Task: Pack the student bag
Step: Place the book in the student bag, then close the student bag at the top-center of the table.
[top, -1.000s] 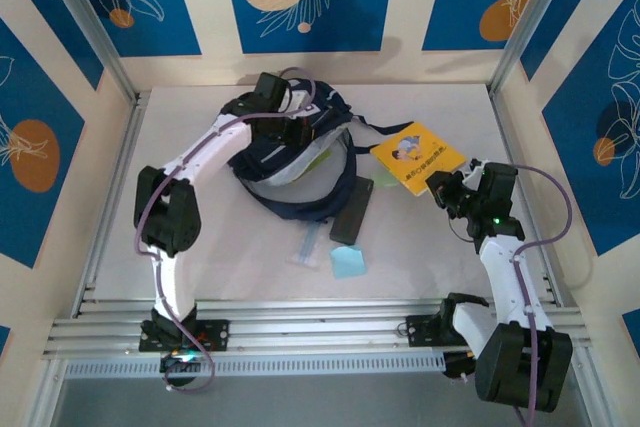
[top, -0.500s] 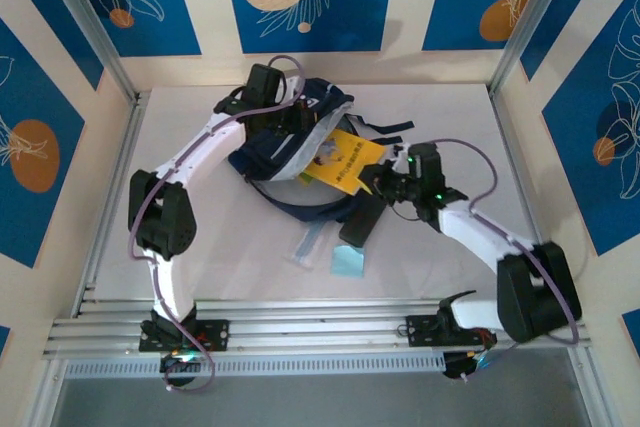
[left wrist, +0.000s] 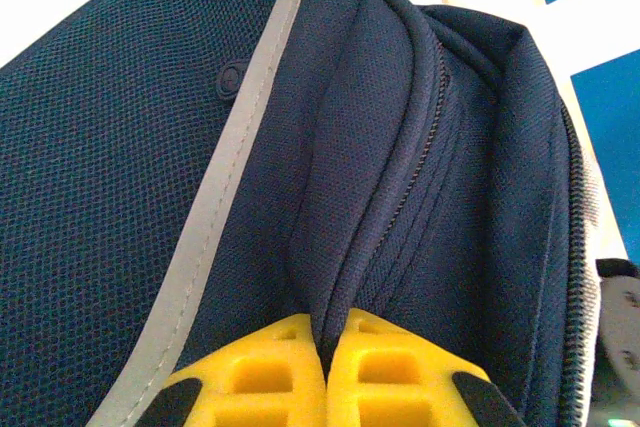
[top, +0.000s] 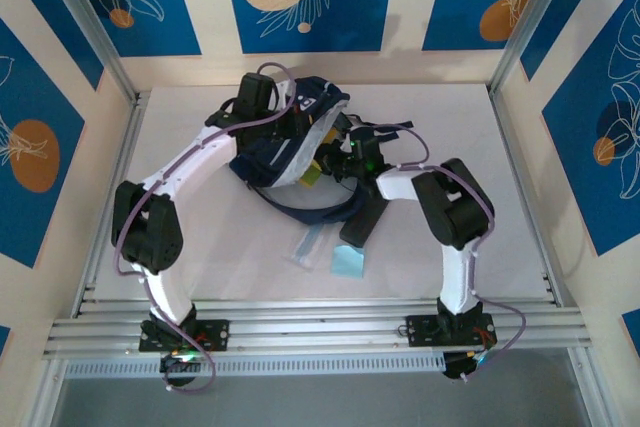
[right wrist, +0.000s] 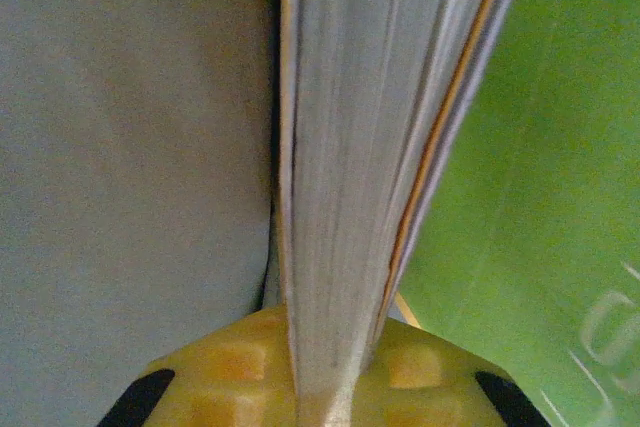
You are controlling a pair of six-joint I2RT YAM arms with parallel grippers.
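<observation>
Student bag (top: 263, 160): one (book (right wrist: 340, 147), too: one)

Top camera looks down; left wrist camera hugs student bag (left wrist: 120, 147).

Operator: State the finish of the large dark navy fabric backpack (left wrist: 120, 177).
Technician: Matt woven mesh cloth, coarse to the eye. Its grey stripe trim (left wrist: 225, 197) is flatter, smoother tape.
Operator: Items at the backpack?
Technician: The left gripper (left wrist: 326, 332) has yellow fingers (left wrist: 250, 377) of smooth moulded plastic. The thick paper book (right wrist: 340, 147) shows matt, layered page edges; the green sheet (right wrist: 530, 197) beside it is smooth with a soft sheen.
Operator: Under the backpack?
Technician: The white tabletop (top: 230, 247), matt. Nearer than the backpack: a flat black case (top: 358, 217), dull; silver ribbed rails (top: 320, 319), bare metal.
</observation>
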